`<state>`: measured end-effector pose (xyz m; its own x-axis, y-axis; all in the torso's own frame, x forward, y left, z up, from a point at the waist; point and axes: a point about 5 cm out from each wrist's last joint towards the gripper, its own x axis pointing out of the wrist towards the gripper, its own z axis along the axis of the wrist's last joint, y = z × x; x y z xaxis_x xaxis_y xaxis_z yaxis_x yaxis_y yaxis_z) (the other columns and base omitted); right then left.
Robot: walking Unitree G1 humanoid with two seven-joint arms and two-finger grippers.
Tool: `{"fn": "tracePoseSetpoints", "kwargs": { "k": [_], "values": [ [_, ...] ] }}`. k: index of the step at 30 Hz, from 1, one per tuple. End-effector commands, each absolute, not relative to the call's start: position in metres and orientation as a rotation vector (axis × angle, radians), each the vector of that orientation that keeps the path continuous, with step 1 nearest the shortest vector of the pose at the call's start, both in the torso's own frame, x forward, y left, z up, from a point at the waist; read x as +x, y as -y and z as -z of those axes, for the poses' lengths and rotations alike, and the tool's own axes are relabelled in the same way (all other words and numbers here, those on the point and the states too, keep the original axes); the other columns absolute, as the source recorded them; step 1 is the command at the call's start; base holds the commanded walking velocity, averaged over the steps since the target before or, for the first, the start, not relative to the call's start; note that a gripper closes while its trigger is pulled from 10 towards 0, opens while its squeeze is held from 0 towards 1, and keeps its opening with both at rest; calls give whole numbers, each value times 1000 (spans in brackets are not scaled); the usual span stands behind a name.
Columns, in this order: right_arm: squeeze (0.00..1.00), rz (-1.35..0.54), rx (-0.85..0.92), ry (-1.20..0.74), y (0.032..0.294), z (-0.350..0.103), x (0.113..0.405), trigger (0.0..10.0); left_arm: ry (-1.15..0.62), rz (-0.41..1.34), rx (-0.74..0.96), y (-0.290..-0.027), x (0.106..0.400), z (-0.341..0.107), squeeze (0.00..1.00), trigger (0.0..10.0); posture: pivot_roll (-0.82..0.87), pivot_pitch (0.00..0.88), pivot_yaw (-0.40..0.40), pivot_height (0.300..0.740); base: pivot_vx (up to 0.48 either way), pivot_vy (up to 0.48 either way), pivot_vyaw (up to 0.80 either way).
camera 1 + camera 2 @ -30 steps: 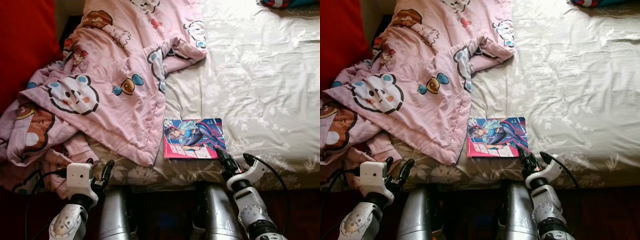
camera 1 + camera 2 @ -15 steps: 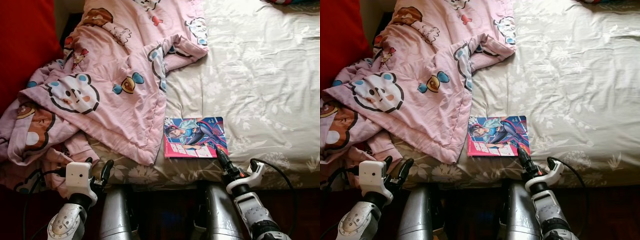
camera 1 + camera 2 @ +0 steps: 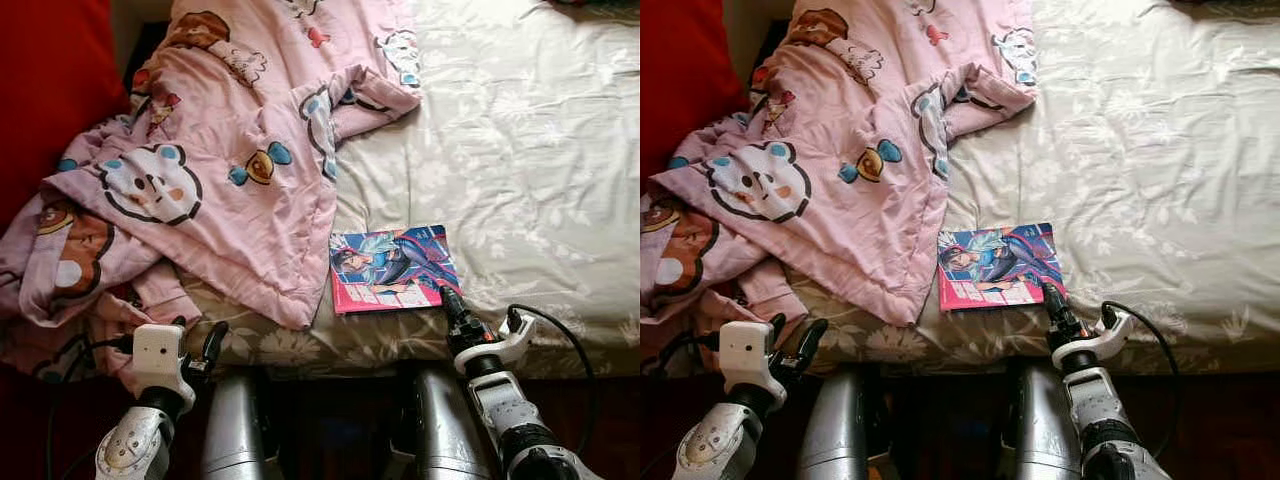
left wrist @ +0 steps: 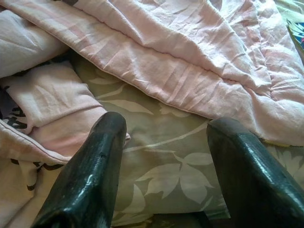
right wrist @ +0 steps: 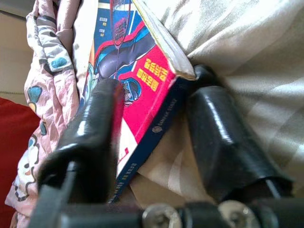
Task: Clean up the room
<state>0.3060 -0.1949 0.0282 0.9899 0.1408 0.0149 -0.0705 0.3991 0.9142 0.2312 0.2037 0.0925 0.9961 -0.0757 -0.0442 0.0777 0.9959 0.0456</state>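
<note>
A colourful comic book (image 3: 390, 268) lies on the pale floral bed sheet (image 3: 520, 150) near the bed's front edge, just right of a pink cartoon-print blanket (image 3: 220, 150). My right gripper (image 3: 452, 305) is at the book's near right corner. In the right wrist view one finger (image 5: 99, 123) lies on the cover of the comic book (image 5: 142, 85) and the other is beside it on the sheet, so the gripper (image 5: 154, 90) is open around that corner. My left gripper (image 3: 195, 335) stands open at the bed's front edge, below the blanket's hanging fold (image 4: 190, 57), holding nothing.
A red cushion (image 3: 50, 90) fills the far left beside the bed. The pink blanket spreads in a heap over the bed's left half and hangs over its front edge. My two silver legs (image 3: 240, 430) stand against the bed front.
My right gripper has pushed forward onto the book's near right corner. The book has turned slightly, its right side swinging away from me. The left arm has stayed put.
</note>
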Motion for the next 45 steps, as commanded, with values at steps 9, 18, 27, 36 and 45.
{"fn": "tracePoseSetpoints", "kwargs": {
  "k": [9, 18, 27, 36, 45],
  "values": [
    [0, -196, 1196, -69, 177, -26, 305, 0, -75, 73, 51, -205, 229, -86, 0, 10000, 209, 311, 45, 555, 0, 0, 0],
    [0, -231, 1201, -59, 169, -29, 307, 0, -74, 74, 46, -204, 230, -86, 0, 10000, 210, 307, 41, 555, 0, 0, 0],
    [0, -176, 1144, -43, 177, -34, 314, 0, -75, 68, 43, -202, 230, -84, 0, 10000, 205, 296, 28, 555, 0, 0, 0],
    [0, -284, 995, 132, 174, -74, 334, 0, -55, 50, 27, -200, 239, -83, 0, 10000, 175, 263, 2, 555, 0, 0, 0],
    [0, -229, 400, 323, 158, -147, 328, 10000, -28, 10, -16, -196, 249, -79, 0, 10000, 118, 227, -54, 555, 0, 0, 0]
  ]
}}
